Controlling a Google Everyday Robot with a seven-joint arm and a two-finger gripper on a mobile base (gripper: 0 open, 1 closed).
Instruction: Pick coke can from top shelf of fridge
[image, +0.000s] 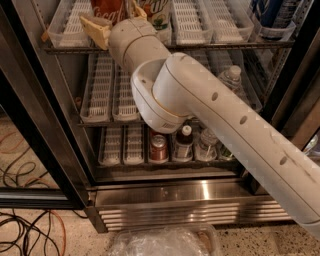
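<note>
The red coke can stands in a lane tray on the top shelf of the fridge, cut off by the top edge of the view. My gripper is at the shelf's front edge, open, with one tan finger at the can's left front and the other at its right. The can sits between them. My white arm crosses the fridge opening from the lower right and hides much of the middle shelf.
A white-and-green can stands right of the coke can. A blue can is at the top right. A water bottle is on the middle shelf. A red can and bottles are on the lower shelf. Cables and a plastic bag lie on the floor.
</note>
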